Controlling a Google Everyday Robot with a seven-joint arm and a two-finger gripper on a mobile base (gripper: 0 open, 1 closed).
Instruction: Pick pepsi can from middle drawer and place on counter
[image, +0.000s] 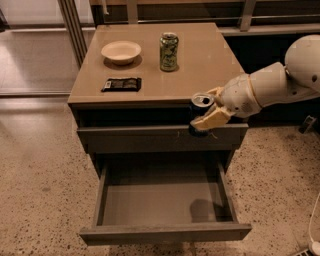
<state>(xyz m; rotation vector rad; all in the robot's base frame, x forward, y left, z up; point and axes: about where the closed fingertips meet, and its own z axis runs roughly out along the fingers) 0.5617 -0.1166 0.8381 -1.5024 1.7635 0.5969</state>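
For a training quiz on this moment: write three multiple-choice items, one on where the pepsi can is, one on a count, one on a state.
1. Where is the pepsi can?
A) lying on the ground
B) held in the pincer, in the air above the middle drawer
C) hidden from view

2. How many things stand on the counter?
A) one
B) three
C) five

3. The middle drawer is:
A) shut
B) pulled out, nothing seen inside
C) pulled out, with a can inside

Answers:
1 B: the pincer is shut on the can, clear of any surface.
2 B: a bowl, a green can and a black packet.
3 B: only its grey floor and a shadow show.
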